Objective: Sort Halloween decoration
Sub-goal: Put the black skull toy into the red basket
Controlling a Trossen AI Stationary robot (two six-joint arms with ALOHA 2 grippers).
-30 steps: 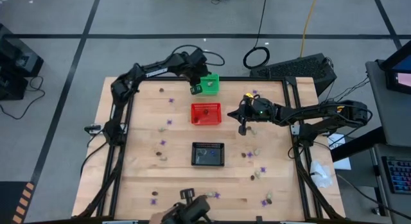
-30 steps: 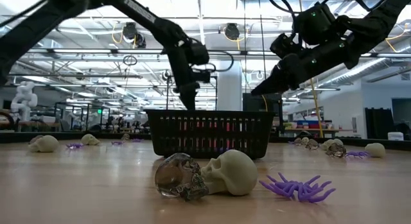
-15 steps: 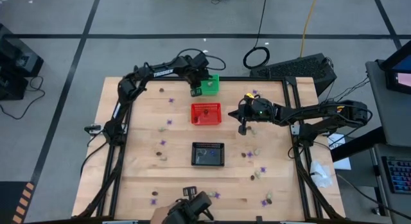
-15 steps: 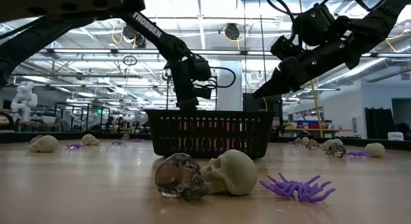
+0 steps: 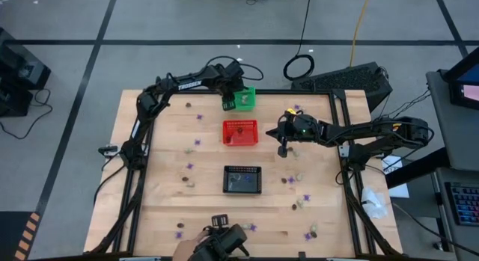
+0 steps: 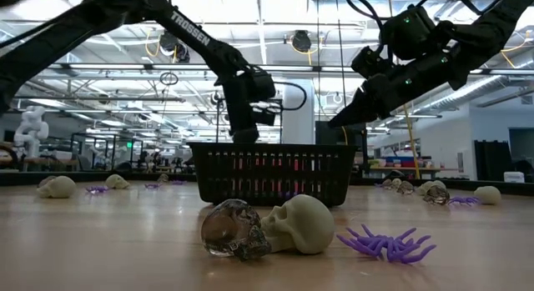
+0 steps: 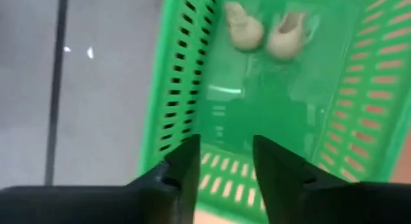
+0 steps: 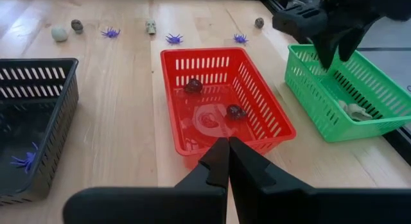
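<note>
My left gripper (image 7: 225,176) stands open just over the green basket (image 7: 174,89) at the table's far edge, fingers slanting down, nothing between them. Two cream skulls (image 7: 264,33) lie on the basket's floor. My right gripper (image 8: 226,150) is shut and empty, hovering to the right of the red basket (image 8: 257,95), which holds two dark pieces (image 8: 192,86). The black basket (image 5: 242,179) holds a purple spider (image 8: 24,161). More of the Halloween decoration lies loose on the table: a cream skull (image 6: 302,224), a clear skull (image 6: 234,228) and a purple spider (image 6: 388,243) near the front.
Small skulls and purple spiders lie scattered on the wooden table (image 5: 165,209), left and right of the baskets and along the far edge (image 8: 151,26). The three baskets stand in a row down the table's middle. A person's hand (image 5: 187,250) shows at the near edge.
My left gripper has sunk a little toward the green basket and has opened its fingers over it. My right arm has kept still.
</note>
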